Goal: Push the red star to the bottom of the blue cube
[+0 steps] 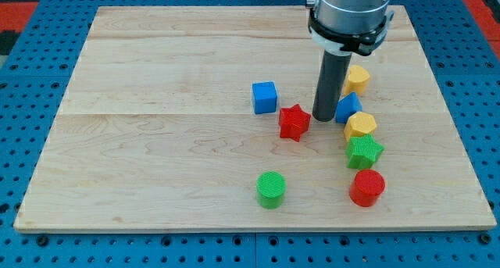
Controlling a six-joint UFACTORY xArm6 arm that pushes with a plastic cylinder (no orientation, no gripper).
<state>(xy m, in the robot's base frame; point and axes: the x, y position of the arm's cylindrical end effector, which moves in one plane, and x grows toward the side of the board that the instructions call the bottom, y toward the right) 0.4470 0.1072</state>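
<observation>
The red star (294,122) lies on the wooden board, just below and to the right of the blue cube (265,97). The two blocks are close but apart. My tip (323,117) rests on the board just to the right of the red star, about touching its right side. The rod rises from there to the arm's grey body at the view's top.
To the right of my tip stand a yellow block (357,79), a blue triangular block (348,108), a yellow hexagon (360,126), a green star (364,151) and a red cylinder (366,187). A green cylinder (271,189) stands near the bottom. The board's right edge (461,143) is well away, beyond the blocks on the right.
</observation>
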